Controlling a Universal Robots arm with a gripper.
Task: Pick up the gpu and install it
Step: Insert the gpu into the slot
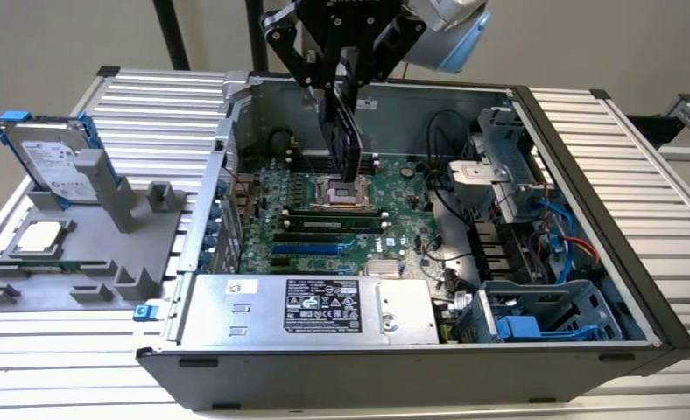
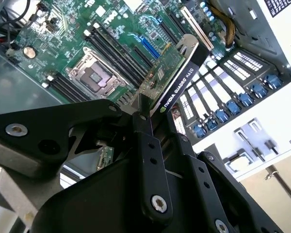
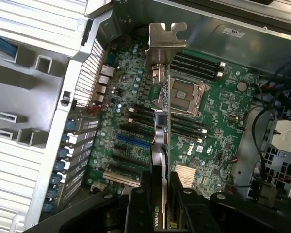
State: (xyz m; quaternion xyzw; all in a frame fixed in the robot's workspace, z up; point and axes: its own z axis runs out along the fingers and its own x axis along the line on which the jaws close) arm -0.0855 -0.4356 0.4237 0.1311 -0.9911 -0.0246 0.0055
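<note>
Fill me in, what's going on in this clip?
The arm's gripper is shut on the gpu, holding it edge-on above the motherboard inside the open computer case. In the first wrist view the card hangs over the processor socket area, silver bracket at its far end. It is not seated in any slot yet. A hard drive stands in the grey holder on the exterior view's left.

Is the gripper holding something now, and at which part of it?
Yes: the gripper holds the gpu, a thin green expansion card with a black cooler, clamped across its two faces near the middle of its length.
</note>
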